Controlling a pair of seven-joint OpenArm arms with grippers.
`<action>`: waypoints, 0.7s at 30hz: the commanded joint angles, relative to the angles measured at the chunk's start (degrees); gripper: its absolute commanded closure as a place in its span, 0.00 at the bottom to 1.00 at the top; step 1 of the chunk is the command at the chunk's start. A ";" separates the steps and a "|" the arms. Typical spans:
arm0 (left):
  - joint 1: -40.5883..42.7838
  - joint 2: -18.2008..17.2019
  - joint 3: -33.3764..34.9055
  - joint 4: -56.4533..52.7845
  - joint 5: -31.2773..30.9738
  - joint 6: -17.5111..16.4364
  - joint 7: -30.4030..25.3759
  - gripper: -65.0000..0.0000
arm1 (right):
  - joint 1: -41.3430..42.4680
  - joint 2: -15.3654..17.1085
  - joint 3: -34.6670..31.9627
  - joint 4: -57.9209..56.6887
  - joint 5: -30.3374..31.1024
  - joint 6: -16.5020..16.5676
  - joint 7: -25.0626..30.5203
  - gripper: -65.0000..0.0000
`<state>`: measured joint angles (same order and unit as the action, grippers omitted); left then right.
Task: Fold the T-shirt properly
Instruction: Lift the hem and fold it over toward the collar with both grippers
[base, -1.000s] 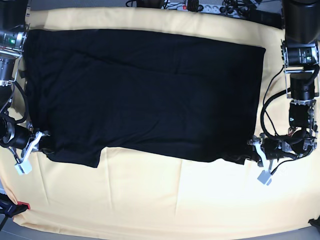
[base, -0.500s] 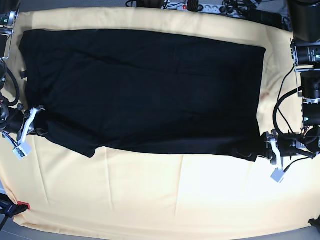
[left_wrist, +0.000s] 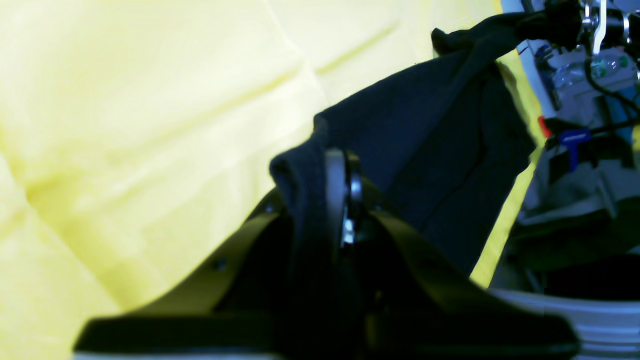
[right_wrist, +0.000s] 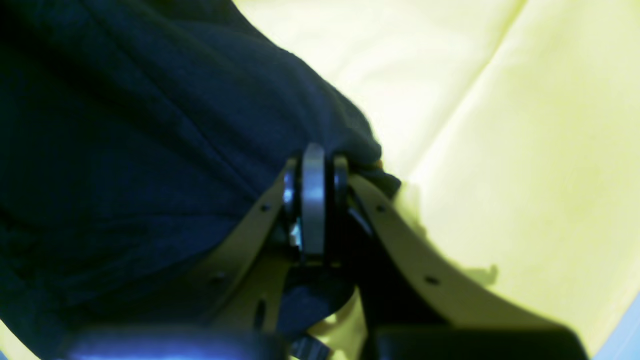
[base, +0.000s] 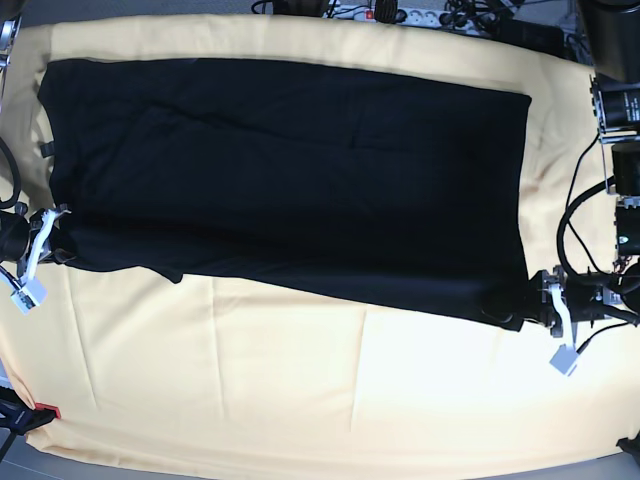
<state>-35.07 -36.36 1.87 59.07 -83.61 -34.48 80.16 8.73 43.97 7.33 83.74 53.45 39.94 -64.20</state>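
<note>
Two grips on one black shirt

Two sets of jaws are clamped on the near hem of the T-shirt (base: 290, 170), one at each lower corner. In the base view the right gripper (base: 45, 240) pinches the corner at that view's left edge, and the left gripper (base: 535, 305) pinches the corner at its right. Each wrist view shows the jaws pressed together with a fold of black fabric caught between them.

Nearest the camera lies a bare stretch of pale yellow cloth (base: 300, 390), creased in long soft lines, covering the table. A small red item (base: 47, 411) sits at its near left corner. Beyond that the shirt lies spread out, plain side up, its near part held up off the table, its near edge running slightly aslant between the two grippers and its far edge close to the cloth's far border.

Past the cloth, a power strip (base: 400, 14) and tangled cables (base: 470, 18) lie along the far edge.
</note>
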 joint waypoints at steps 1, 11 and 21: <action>-0.33 -1.49 -0.48 1.81 -1.39 0.04 -0.16 1.00 | 1.25 1.62 0.55 0.85 0.37 0.06 0.22 1.00; 15.87 -3.80 -0.48 23.34 -1.39 -1.97 -0.16 1.00 | 1.25 1.60 0.55 0.04 0.50 0.06 0.22 1.00; 20.15 -10.78 -0.50 30.05 -1.39 -3.69 -0.16 1.00 | -4.28 1.64 0.55 0.04 -0.02 0.06 -0.11 1.00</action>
<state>-13.82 -45.82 2.09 88.42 -83.68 -37.80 80.20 3.14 43.94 7.22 83.07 53.17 39.92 -64.99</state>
